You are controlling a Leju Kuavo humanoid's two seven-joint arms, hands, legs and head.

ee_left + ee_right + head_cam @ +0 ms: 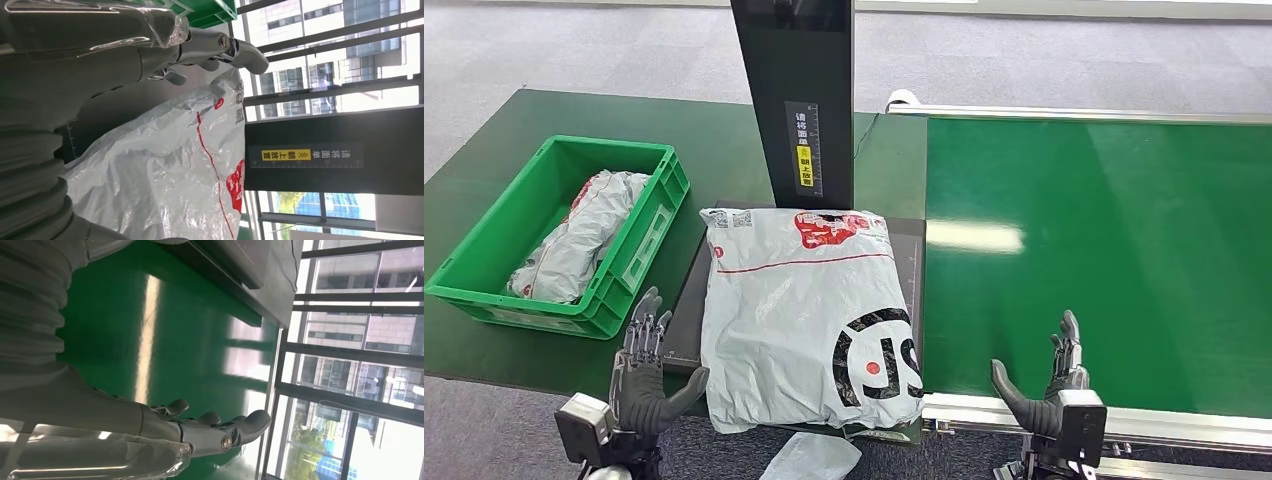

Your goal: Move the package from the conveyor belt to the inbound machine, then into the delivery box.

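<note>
A grey plastic mailer package (pixel 809 315) with red and black print lies flat on the dark platform of the inbound machine (pixel 686 300), under its black upright column (pixel 799 100); its near edge hangs over the platform's front. In the left wrist view the package (pixel 165 175) is close beside the fingers (pixel 220 47). My left hand (pixel 646 375) is open just left of the package's near corner, thumb pointing toward it, holding nothing. My right hand (pixel 1049 385) is open over the near edge of the green conveyor belt (pixel 1104 250), apart from the package, also seen from the right wrist as a hand (pixel 210 427) over green belt.
A green delivery box (pixel 484 280) stands at the left on the green table, with another grey mailer (pixel 579 235) inside. A metal rail (pixel 1124 420) runs along the conveyor's near edge. A scrap of clear plastic (pixel 809 458) hangs below the platform's front.
</note>
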